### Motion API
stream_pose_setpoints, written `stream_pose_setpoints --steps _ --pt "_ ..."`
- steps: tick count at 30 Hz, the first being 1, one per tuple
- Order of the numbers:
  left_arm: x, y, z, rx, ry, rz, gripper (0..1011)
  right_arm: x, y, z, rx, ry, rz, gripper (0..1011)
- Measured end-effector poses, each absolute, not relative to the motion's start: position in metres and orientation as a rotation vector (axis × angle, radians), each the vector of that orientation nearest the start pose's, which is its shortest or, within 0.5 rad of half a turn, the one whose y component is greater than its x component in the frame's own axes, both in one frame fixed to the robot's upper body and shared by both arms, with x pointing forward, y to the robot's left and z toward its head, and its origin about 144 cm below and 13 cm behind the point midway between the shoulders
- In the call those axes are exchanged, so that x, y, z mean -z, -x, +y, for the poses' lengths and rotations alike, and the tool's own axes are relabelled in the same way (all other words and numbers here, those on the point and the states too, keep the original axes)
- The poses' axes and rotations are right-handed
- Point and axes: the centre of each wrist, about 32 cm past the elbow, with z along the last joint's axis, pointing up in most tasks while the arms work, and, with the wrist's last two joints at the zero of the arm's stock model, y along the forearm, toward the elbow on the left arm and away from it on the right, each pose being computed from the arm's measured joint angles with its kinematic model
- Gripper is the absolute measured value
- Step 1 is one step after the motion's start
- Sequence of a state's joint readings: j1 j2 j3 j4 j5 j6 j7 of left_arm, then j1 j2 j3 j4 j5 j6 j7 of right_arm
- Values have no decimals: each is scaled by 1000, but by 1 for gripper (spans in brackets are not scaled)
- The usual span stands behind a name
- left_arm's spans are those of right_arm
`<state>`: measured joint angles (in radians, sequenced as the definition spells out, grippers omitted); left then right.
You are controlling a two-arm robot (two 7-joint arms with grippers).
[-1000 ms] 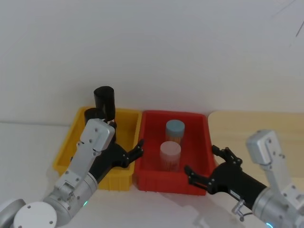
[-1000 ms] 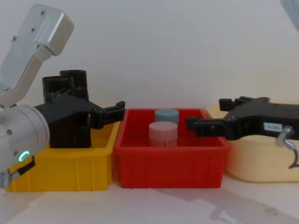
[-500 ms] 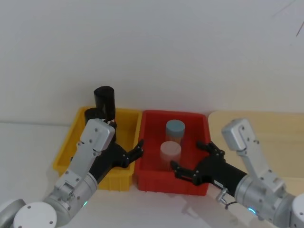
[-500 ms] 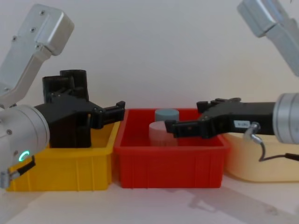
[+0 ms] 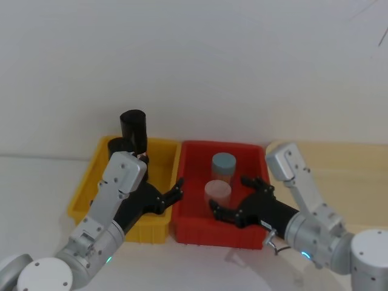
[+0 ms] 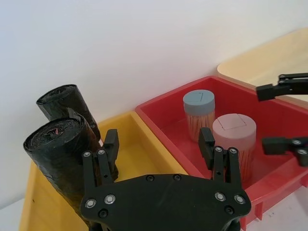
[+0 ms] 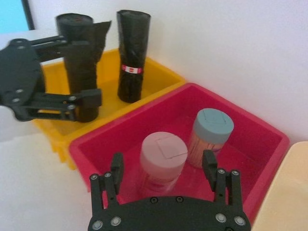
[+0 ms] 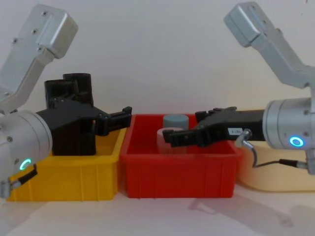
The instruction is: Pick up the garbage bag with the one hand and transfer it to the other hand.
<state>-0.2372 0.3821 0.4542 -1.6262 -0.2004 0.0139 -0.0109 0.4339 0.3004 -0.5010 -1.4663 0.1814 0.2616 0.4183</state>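
12 = straight ahead of the robot.

Left gripper [image 6: 159, 142] (green ring): at 11, low over the yellow bin [image 8: 64, 177]. Fingers are spread and released, holding nothing. The tips point toward 2, and one tip reaches the edge where the yellow bin meets the red bin [image 8: 177, 174].

Right gripper [image 5: 228, 193] (blue ring): at 1, over the red bin's near half. Fingers are wide, nothing grasped, tips pointing toward 9–10. The pink jar [image 7: 162, 147] sits in line between its two fingers. One tip is just beside the jar; can't tell if it touches.

The grippers are apart, facing each other across the line where the bins meet.

Red bin at 12, right beside the yellow bin on its 9 side. Tan surface [image 5: 339, 157] at 2.

Blue jar [image 7: 209, 126]: upright, just past the pink jar at its 12.

Bag [image 6: 55, 161]: upright in the yellow bin's far end, at 11, not lifted. It is just beside the left gripper's outer finger; can't tell if they touch.

Sticker roll [image 7: 132, 53]: upright just behind the bag, at its 1, by the bin's far wall.
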Motion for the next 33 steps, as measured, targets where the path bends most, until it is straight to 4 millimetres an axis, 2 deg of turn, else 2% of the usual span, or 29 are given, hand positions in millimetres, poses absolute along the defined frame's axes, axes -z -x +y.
stream_pose_setpoints --steps 15,33 --pt "-1204 -492 198 -1124 -61 -268 1000 -1226 -570 -167 791 297 -92 1000" --pt "-1204 -492 198 -1124 -61 -268 1000 -1218 -582 -162 783 321 -74 1000"
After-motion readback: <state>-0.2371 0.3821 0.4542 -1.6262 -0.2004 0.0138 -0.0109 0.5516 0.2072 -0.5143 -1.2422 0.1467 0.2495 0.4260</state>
